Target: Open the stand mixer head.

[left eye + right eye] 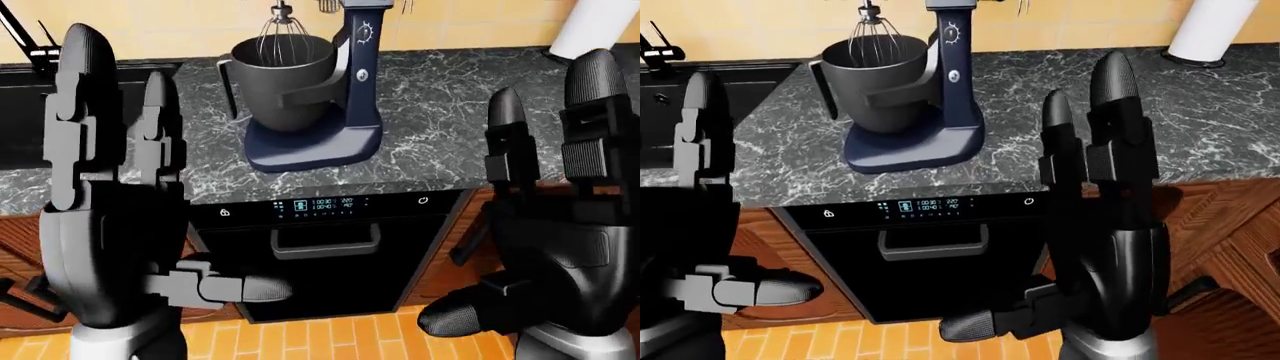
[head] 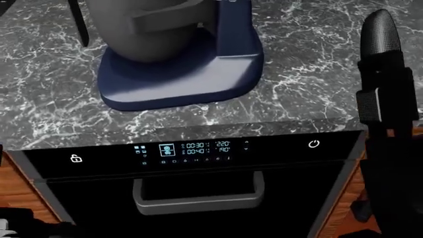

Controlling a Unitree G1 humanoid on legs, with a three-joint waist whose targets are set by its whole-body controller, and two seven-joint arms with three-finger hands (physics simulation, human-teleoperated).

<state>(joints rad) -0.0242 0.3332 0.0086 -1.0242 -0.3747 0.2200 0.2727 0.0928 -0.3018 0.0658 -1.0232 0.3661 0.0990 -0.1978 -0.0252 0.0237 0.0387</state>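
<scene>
Left-eye view shows you the stand mixer (image 1: 345,90) near the top centre, standing on the dark marbled tabletop (image 1: 440,112). Its navy column rises out of the top edge, so the head is cut off and you cannot tell how it sits. A grey bowl (image 1: 285,82) rests in the mixer's cradle arms over the navy base, and a wire whisk (image 1: 280,37) hangs down into the bowl's mouth.

Just below the tabletop edge you have a black oven (image 2: 198,198) with a lit display (image 2: 192,148) and a grey handle (image 2: 198,196). A white roll (image 1: 1210,30) stands on the tabletop at the top right of the right-eye view.

Your left robot hand (image 1: 120,217) is raised at the left of the left-eye view, fingers straight up and spread, thumb pointing inward, gripping nothing. Your right robot hand (image 1: 1110,225) is raised likewise, fingers extended and released. Both are well apart from the mixer, with fingertips higher in the views than the tabletop edge.
</scene>
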